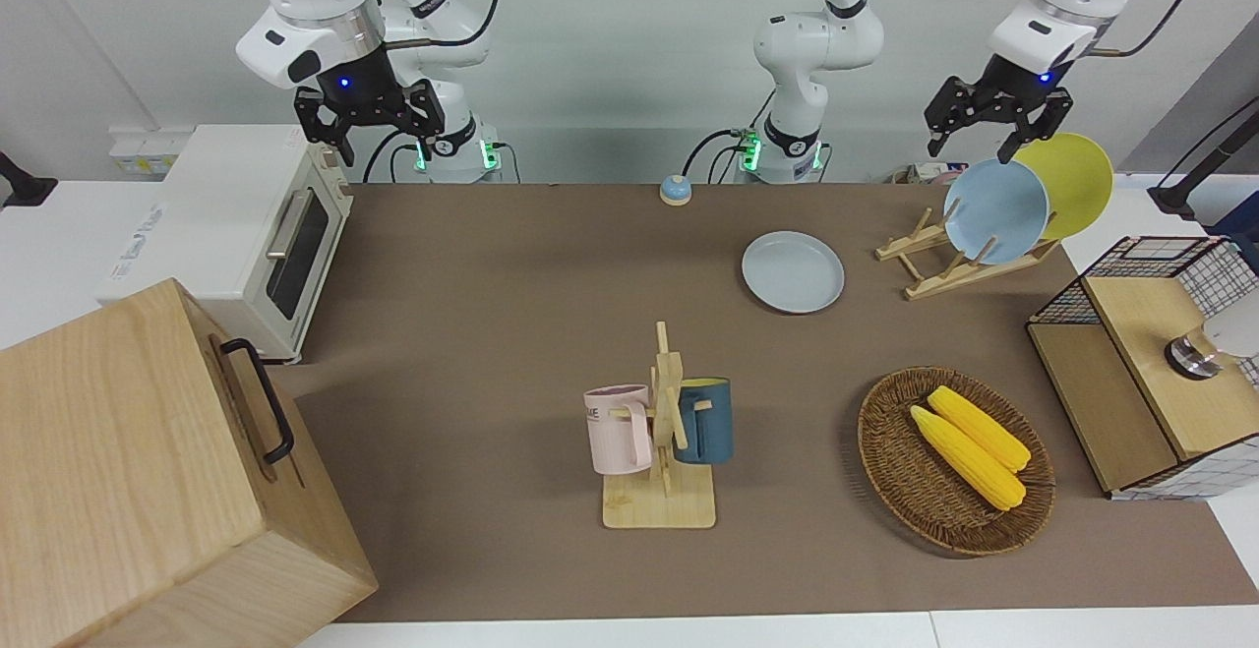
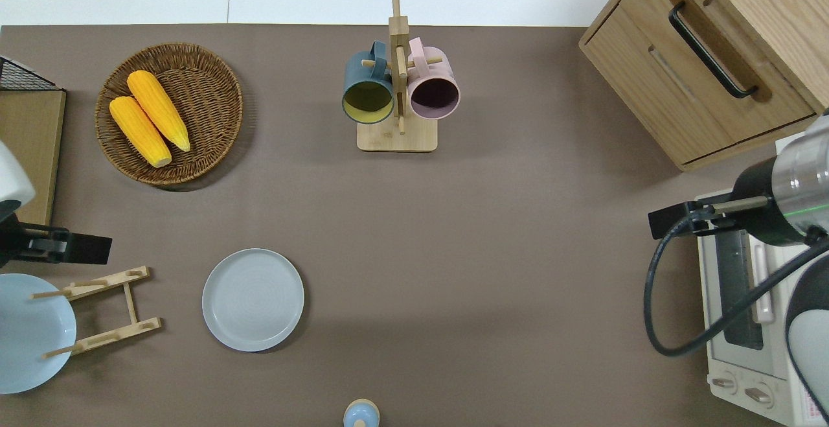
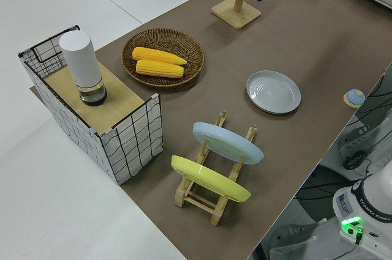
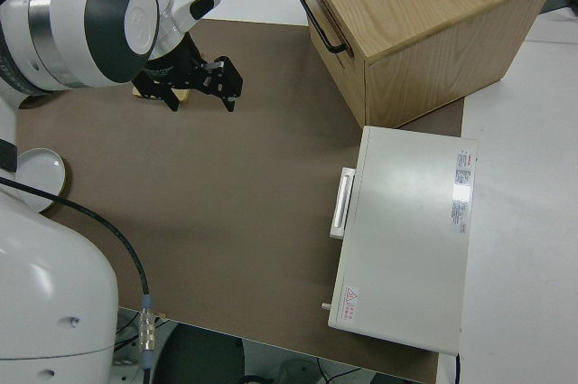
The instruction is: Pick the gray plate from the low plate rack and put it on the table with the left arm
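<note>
Gray plate [image 2: 252,299] flat on table [image 2: 492,271] — left hand [image 1: 989,127] open.

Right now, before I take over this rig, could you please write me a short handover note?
Left gripper: open, empty, raised over the table beside the low plate rack.
Right arm: parked, gripper open.
Gray plate: flat on the table, beside the rack toward the right arm's end, nothing touching it.
Rack holds the sky-blue plate and yellow plate.
Done: pick and place look complete.
Left: apparently nothing but parking the left arm.
</note>
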